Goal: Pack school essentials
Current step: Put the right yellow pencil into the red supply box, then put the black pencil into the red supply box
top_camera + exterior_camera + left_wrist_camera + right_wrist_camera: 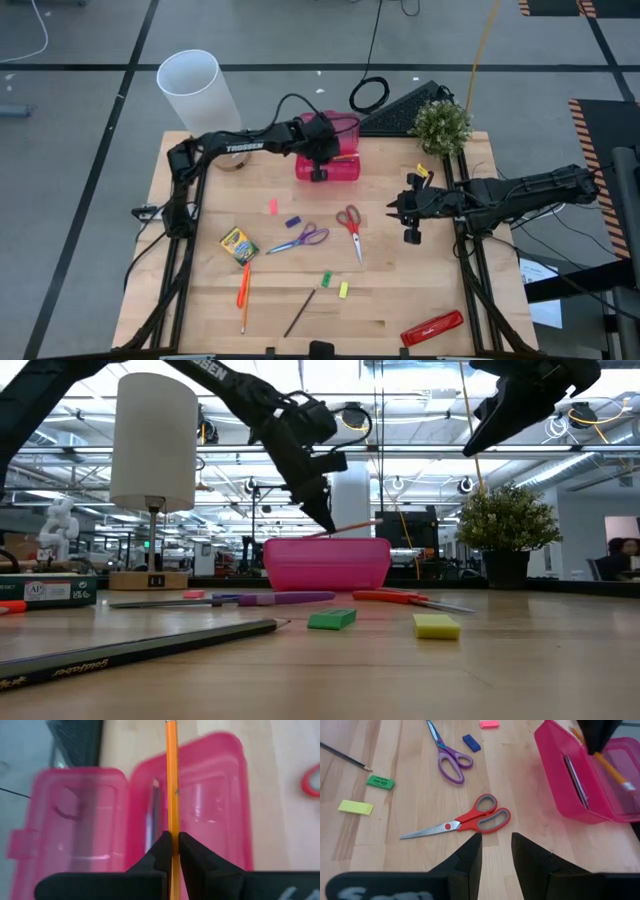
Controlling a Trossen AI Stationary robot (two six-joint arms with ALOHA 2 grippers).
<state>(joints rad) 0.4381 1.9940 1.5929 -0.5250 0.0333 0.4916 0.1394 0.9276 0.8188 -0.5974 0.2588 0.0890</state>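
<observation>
Hovering over the open pink case [328, 160] at the table's far edge, left claw [173, 851] pinches an orange pencil [172, 780] (tilted); released askew, it may bridge the rim. Right claw [496, 851] waits parted, empty.

1. The left arm reaches across the table's far side, its left gripper [173, 851] pointed down, fingers pinched together.
2. The right arm hangs raised at the right edge, its right gripper [496, 851] slightly parted.
</observation>
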